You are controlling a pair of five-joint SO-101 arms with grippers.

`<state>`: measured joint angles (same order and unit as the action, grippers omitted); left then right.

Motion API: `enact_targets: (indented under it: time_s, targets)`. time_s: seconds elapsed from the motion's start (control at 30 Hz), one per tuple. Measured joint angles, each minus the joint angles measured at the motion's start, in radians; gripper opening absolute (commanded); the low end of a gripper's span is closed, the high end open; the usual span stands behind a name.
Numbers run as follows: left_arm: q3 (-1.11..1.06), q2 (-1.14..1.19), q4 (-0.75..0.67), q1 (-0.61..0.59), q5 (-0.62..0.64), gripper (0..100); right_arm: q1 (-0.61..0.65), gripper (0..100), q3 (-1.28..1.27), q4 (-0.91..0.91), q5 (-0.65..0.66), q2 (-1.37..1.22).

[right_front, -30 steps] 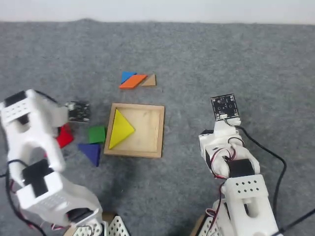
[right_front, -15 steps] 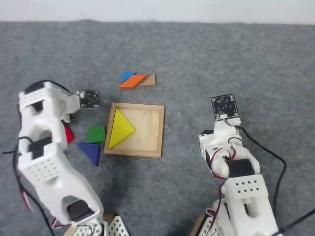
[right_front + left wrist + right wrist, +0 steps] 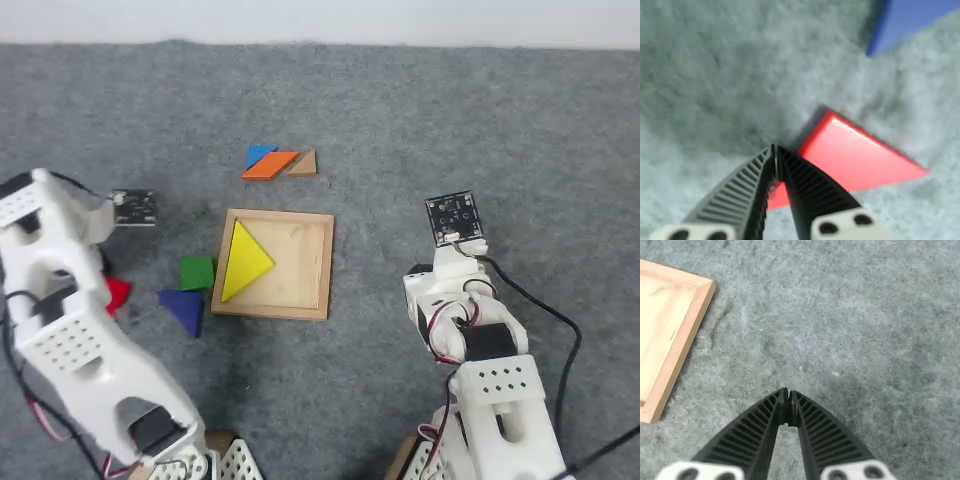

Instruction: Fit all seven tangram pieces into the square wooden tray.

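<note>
Only the yellow triangle (image 3: 245, 262) is seated, against the tray's (image 3: 280, 214) left wall; six others are left outside. The left gripper (image 3: 774, 150), over the red triangle (image 3: 855, 160), and the right gripper (image 3: 786, 392) are closed empty.

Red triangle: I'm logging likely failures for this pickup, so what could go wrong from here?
The left gripper is shut right at the edge of the red triangle, so it may shove the piece instead of gripping it. The blue triangle lies close by, and a sliding piece could knock it.
</note>
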<state>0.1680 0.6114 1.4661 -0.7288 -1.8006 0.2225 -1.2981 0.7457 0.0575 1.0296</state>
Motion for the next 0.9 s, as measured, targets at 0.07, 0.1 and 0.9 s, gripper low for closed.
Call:
enact_targets:
  time_s: [0.07,0.1,0.9]
  targets:
    - [0.000,0.000,0.006,-0.032,-0.003,1,0.000,0.8,0.000,0.000,0.000,0.000]
    - [0.000,0.000,0.006,-0.051,-0.003,1,0.000,0.8,0.000,0.000,0.000,0.000]
    - [0.000,0.000,0.242,-0.379,-0.149,1,0.000,0.8,0.000,0.000,0.000,0.000]
